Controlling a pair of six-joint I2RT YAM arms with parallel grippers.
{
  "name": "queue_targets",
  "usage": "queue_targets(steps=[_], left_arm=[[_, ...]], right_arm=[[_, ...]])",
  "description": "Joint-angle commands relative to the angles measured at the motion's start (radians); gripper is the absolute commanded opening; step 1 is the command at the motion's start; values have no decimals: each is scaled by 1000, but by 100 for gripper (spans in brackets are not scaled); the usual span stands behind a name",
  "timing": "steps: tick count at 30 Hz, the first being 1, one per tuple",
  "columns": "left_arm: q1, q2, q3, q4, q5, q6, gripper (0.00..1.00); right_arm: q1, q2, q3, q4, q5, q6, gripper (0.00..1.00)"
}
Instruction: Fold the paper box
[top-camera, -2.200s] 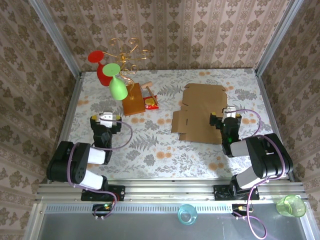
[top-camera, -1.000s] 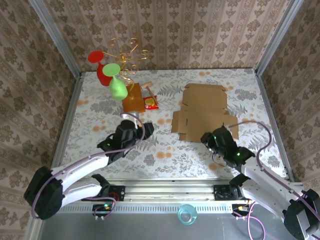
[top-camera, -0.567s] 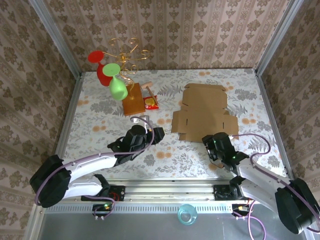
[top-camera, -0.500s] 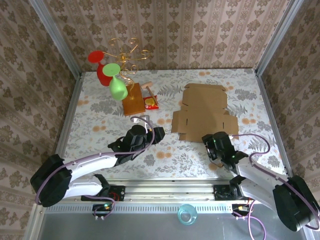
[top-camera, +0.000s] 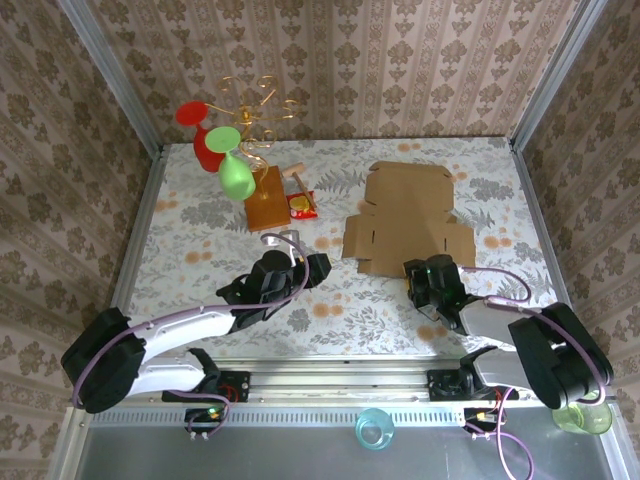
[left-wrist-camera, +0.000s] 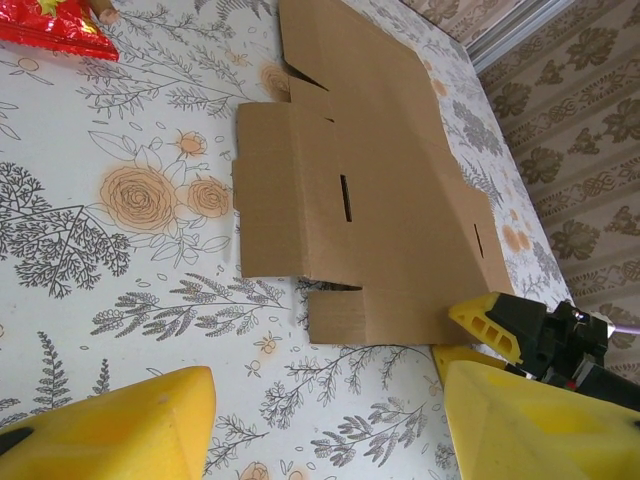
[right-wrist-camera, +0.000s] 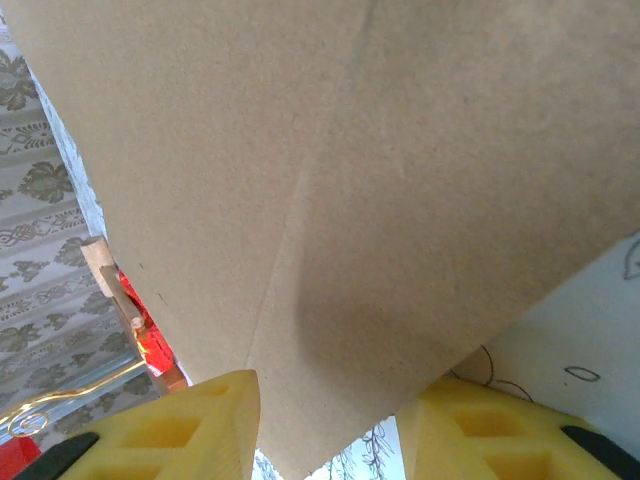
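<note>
The paper box (top-camera: 405, 215) lies as a flat brown cardboard sheet with flaps, right of the table's middle. My right gripper (top-camera: 420, 272) is at its near edge. In the right wrist view the cardboard (right-wrist-camera: 350, 150) looms close, and one corner reaches down between the yellow fingers (right-wrist-camera: 170, 430) of the right gripper (right-wrist-camera: 325, 440), whose jaws stand apart. My left gripper (top-camera: 315, 268) hovers left of the sheet's near-left flap. In the left wrist view the left gripper (left-wrist-camera: 325, 430) is open over bare tablecloth, short of the sheet (left-wrist-camera: 370, 190).
An orange-brown wooden block (top-camera: 265, 198) and a red snack packet (top-camera: 302, 206) lie at the back left. Beside them a gold wire stand (top-camera: 255, 105) holds red and green glasses. Patterned walls close in the table. A teal cup (top-camera: 372, 428) and a green cup (top-camera: 580, 412) sit below the front rail.
Both grippers have moved inward and nearer the front rail. In the last half second the right gripper pushed onto the sheet's near edge and narrowed, nudging the sheet slightly away. The left arm held still.
</note>
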Motion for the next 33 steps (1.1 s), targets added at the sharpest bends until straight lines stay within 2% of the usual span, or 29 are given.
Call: queue_targets(steps=[1,4,6,8,13,16,22,25,33], left_arm=[[-5,-29,-9,12,2,-1,62],[-5,-31,-8,11,0,4,62],[-5,-31,-7,12,1,5,62],[-6,-31,-5,13,3,6,61],[-5,-36,-6,13,2,10,60],[-5,-40,-9,17,0,6,60],[-5,-58,4,12,-9,2,63],[-5,-76,32,-19,-19,29,65],[-6,-157,117,-149,-72,119,67]], right_arm=[[-3,17,3,40,-10,39,41],[-5,20,-4,52,19,41,41],[-7,24,-4,58,46,32,36],[-13,37,-5,72,66,21,28],[-33,64,15,133,81,-12,0],[-31,14,66,82,74,-71,0],[11,-249,226,-271,155,-267,0],[13,-350,290,-385,180,-340,0],[13,-391,486,-555,129,-491,0]])
